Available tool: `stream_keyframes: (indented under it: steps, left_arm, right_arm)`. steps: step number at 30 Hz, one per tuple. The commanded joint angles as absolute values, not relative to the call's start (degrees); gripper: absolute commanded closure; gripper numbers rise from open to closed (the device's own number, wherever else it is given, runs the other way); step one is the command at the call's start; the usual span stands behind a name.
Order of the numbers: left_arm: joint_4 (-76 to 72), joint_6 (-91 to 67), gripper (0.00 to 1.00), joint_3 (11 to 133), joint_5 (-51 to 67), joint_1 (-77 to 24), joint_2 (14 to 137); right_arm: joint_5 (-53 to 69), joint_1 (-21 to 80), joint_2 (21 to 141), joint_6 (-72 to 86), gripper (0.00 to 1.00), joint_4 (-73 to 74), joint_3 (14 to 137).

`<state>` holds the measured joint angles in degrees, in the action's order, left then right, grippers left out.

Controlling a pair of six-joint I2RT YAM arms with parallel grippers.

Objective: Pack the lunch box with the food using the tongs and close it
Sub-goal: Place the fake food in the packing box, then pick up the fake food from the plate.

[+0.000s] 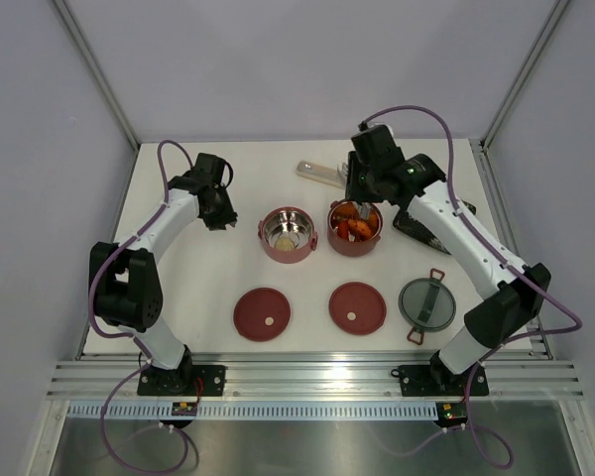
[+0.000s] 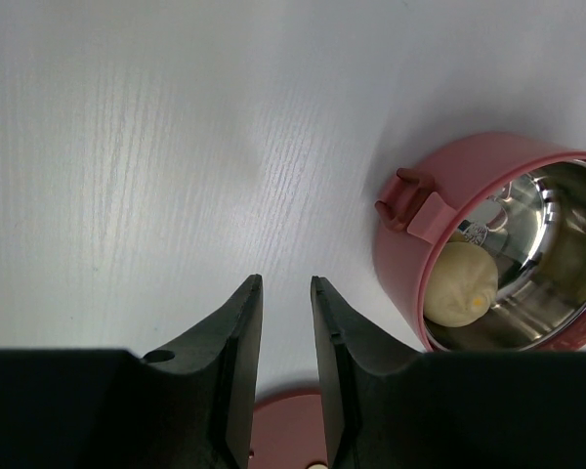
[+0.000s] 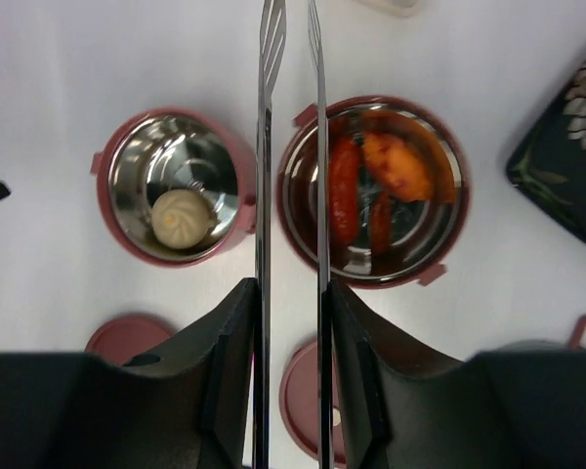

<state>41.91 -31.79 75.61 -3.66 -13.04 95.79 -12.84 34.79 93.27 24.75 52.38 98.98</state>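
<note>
Two maroon lunch box bowls stand mid-table. The left bowl (image 1: 287, 234) (image 3: 112, 210) (image 2: 410, 264) holds a white bun (image 3: 179, 217) (image 2: 461, 283). The right bowl (image 1: 355, 227) (image 3: 449, 244) holds orange-red food pieces (image 3: 391, 166). My right gripper (image 1: 362, 188) (image 3: 291, 285) hangs above the right bowl, shut on the silver tongs (image 3: 264, 147). The tongs' two arms run forward slightly apart, with nothing at their tips. My left gripper (image 1: 218, 213) (image 2: 285, 285) hovers left of the left bowl, its fingers narrowly apart and empty.
Two flat maroon lids (image 1: 262, 313) (image 1: 357, 306) lie in front of the bowls, and the grey top lid (image 1: 427, 302) lies to their right. A black patterned tray (image 1: 416, 230) (image 3: 566, 166) sits right of the bowls. A beige cutlery case (image 1: 322, 173) lies behind them.
</note>
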Motion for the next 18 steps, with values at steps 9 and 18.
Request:
stream_keyframes:
  steps: [9, 18]
  left_arm:
    - [40.6, -30.6, 0.71, 78.6, -1.9, -12.8, 97.2]
    - [41.1, -29.4, 0.71, 78.8, -1.6, -12.9, 97.4]
  right_arm:
    - [-18.3, 15.3, 81.5, 22.1, 0.58, 55.1, 89.5]
    - [-12.7, -0.4, 77.3, 21.2, 0.57, 52.4, 78.3]
